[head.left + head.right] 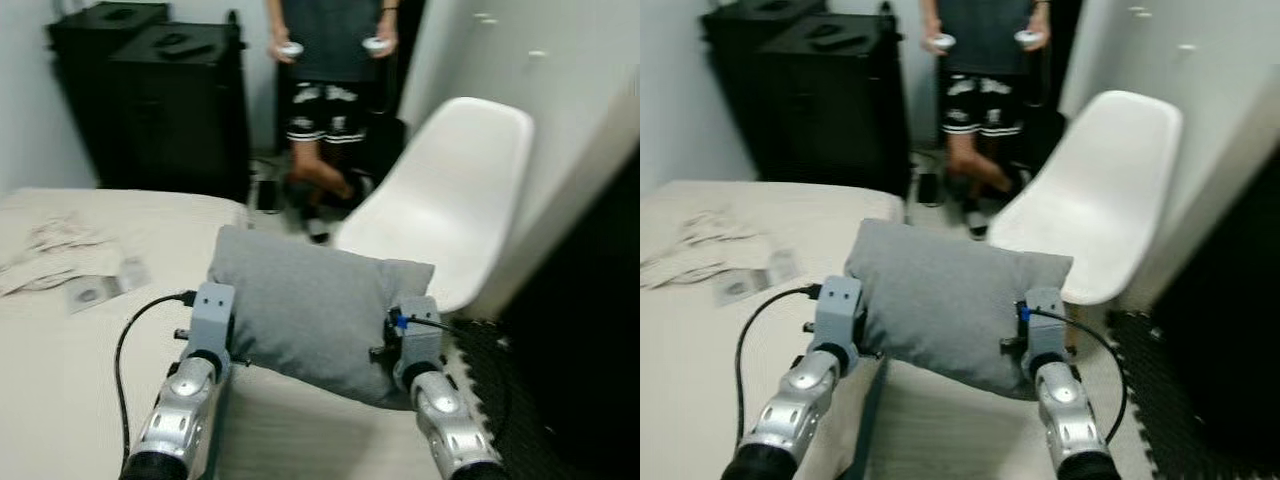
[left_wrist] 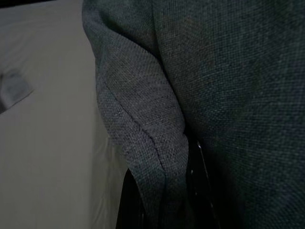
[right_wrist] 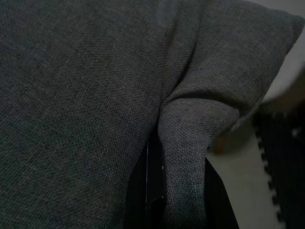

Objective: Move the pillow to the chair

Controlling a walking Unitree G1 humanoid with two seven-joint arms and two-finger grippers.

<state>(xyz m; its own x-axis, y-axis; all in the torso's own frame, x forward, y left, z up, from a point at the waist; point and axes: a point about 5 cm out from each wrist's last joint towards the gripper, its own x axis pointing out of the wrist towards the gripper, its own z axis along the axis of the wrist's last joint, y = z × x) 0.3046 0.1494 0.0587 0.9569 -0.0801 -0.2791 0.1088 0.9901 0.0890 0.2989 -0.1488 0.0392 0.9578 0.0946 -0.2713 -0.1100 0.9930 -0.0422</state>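
Note:
A grey pillow [image 1: 310,305] is held up between both arms, above the edge of the bed [image 1: 60,380]. My left gripper [image 2: 164,200] is shut on a fold at the pillow's left edge, with black fingers [image 2: 128,205] on either side of the pinched cloth. At the right edge, my right gripper [image 3: 181,191] is shut on another fold of the pillow [image 3: 86,95]. The white shell chair [image 1: 450,210] stands just beyond the pillow to the right, its seat bare.
A person [image 1: 330,70] stands at the back holding two controllers. Black cabinets [image 1: 150,90] stand at the back left. Papers [image 1: 60,260] lie on the bed. A black foam mat [image 1: 490,370] covers the floor to the right of the chair, and a white wall [image 1: 590,120] is close behind it.

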